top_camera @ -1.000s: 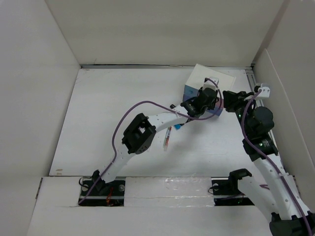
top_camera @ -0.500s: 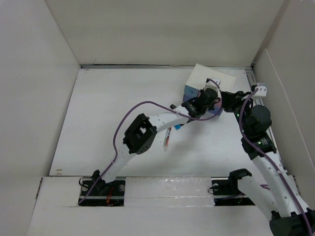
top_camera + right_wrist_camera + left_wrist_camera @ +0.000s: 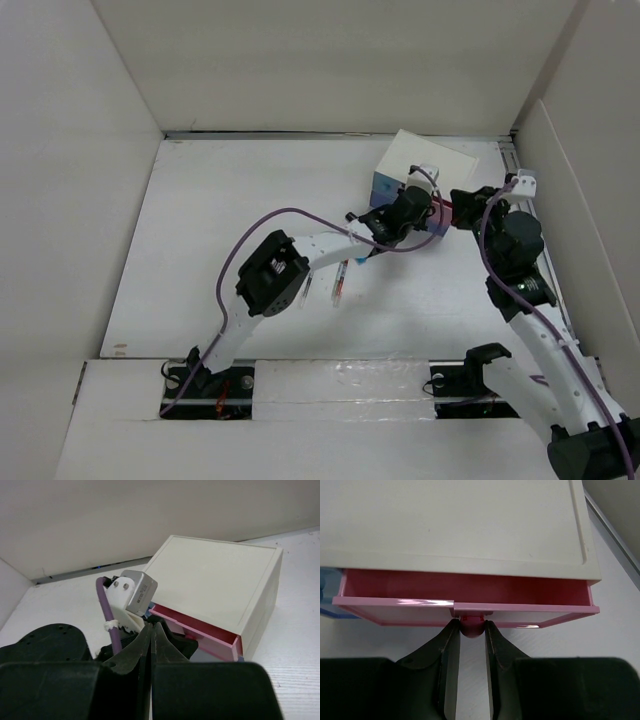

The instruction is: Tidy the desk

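The desk [image 3: 220,220] is a big white tabletop between white walls. A small white drawer box [image 3: 425,160] stands at its back right. Its pink drawer [image 3: 465,600] is pulled out a little. My left gripper [image 3: 471,628] is shut on the drawer's pink knob [image 3: 471,629], one finger [image 3: 449,650] on each side. In the top view the left gripper [image 3: 420,206] sits against the box front. My right gripper [image 3: 151,627] is shut and holds nothing. It hovers just right of the box [image 3: 215,580], above the left wrist, and appears as the right gripper [image 3: 455,210] from above.
A pen [image 3: 340,281] with a red end lies on the desk in front of the box, beside the left forearm. A small blue item [image 3: 359,257] lies close to it. White walls enclose the desk on the left, back and right.
The left gripper has closed on the knob and the pink drawer has come out a little. The right gripper has shut and moved down a little.
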Robot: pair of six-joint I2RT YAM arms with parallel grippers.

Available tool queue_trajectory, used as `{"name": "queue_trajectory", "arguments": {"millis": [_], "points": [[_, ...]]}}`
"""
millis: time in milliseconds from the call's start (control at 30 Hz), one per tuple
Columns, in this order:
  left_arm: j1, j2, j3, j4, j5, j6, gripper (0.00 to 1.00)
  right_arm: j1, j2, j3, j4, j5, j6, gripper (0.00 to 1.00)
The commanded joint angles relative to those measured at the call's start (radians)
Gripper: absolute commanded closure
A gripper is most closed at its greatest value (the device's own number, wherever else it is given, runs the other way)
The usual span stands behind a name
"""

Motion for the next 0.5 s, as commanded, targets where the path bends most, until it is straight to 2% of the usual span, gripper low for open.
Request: {"name": "queue_trajectory", "arguments": {"millis": [0, 467], "points": [[0.003, -0.116, -0.054, 0.034, 0.01, -0.005, 1.0, -0.004, 0.006, -0.016, 0.044, 0.022, -0.002, 1.0], [-0.015, -0.214, -0.211, 0.063, 0.027, -0.007, 1.0, -0.023, 0.158, -0.058, 0.076, 0.013, 0.009, 1.0]]}}
